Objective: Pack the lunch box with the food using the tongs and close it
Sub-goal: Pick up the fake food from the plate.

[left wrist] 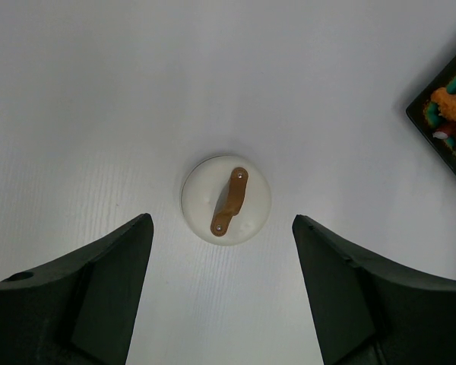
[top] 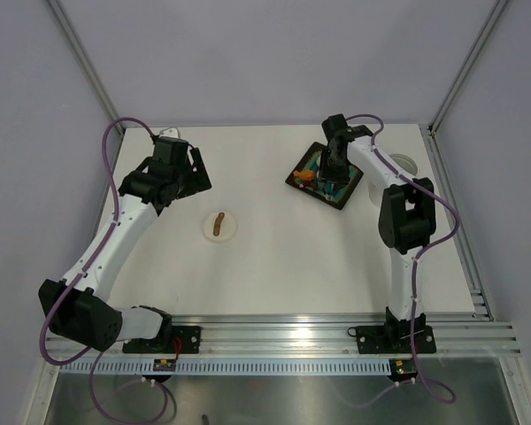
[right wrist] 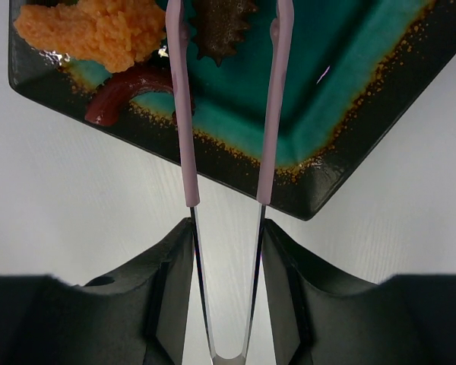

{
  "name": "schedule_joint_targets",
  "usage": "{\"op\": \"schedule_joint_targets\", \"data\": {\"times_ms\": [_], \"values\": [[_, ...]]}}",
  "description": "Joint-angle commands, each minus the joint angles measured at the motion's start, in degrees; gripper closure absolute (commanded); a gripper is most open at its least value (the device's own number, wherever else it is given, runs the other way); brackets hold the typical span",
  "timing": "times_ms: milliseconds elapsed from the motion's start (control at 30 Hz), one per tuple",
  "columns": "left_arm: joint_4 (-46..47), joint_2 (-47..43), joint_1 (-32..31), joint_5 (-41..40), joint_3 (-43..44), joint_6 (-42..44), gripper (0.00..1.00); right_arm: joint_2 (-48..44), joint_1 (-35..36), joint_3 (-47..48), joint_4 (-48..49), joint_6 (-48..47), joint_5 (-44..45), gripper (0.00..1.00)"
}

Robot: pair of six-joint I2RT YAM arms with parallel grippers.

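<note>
The right gripper (right wrist: 226, 228) is partly closed on the tongs (right wrist: 181, 114), its two fingers pressing the thin arms from outside near their joined end, which sits back between the fingers. The pink arms reach forward over the near edge of the tray (right wrist: 349, 144), a black square with a teal centre, and their tips stand on either side of a dark brown ridged piece (right wrist: 224, 26). Just left of the left tong arm lie an orange crumbed piece (right wrist: 99, 30) and a curved red-brown piece (right wrist: 125, 87) at the tray's rim. The left gripper (left wrist: 222, 228) hangs wide open and holds nothing; the lid (left wrist: 226, 199), a flat white disc with a short brown stick handle (left wrist: 229, 201), lies on the table (left wrist: 99, 91) just ahead of the gap between its fingers, touching neither. The tub (top: 407, 165) stands at the table's far right, just beyond the right arm and partly hidden by it, well apart from the lid.
</note>
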Motion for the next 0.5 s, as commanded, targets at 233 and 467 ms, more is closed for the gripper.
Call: {"op": "schedule_joint_targets", "data": {"times_ms": [233, 467], "values": [[1.9, -2.4, 0.6, 0.1, -1.0, 0.9, 0.22, 2.9, -0.4, 4.9, -0.3, 0.1, 1.6, 0.55], [2.0, -2.9, 0.6, 0.3, -1.2, 0.8, 0.22, 0.8, -0.4, 3.8, -0.4, -0.2, 2.4, 0.74]]}}
